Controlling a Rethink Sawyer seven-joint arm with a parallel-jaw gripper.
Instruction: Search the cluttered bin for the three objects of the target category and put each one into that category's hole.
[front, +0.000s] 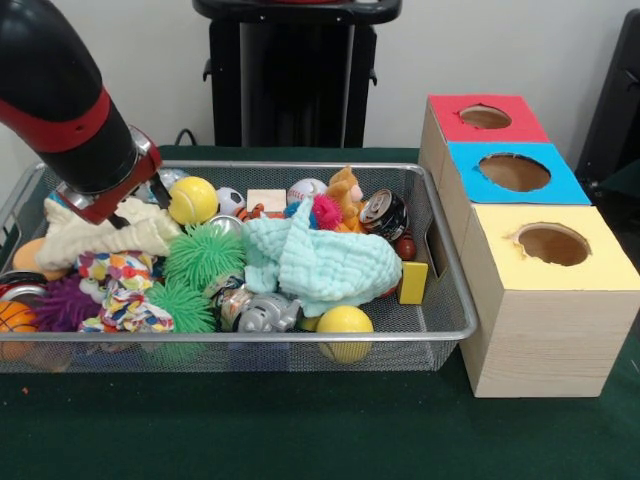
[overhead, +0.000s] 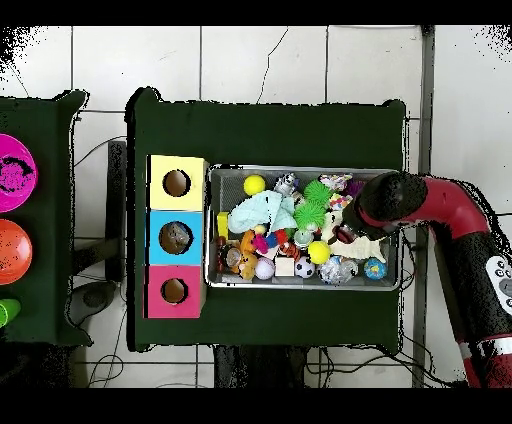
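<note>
Claw (front: 125, 215) tips open just over cream cloth (front: 110, 238), grip unclear.

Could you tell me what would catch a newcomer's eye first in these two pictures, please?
First, the wire-mesh basket heaped with bright toys, a mint-green cloth draped across its middle. Next, the red-and-black arm reaching down over the cream cloth at one end. Beside the other end stand three wooden boxes topped red, blue and yellow.

Silver mesh bin (front: 440, 335), mint cloth (front: 305, 262), green spiky balls (front: 204, 256), blue-topped hole (front: 514, 172), red-black arm (front: 60, 100).
</note>
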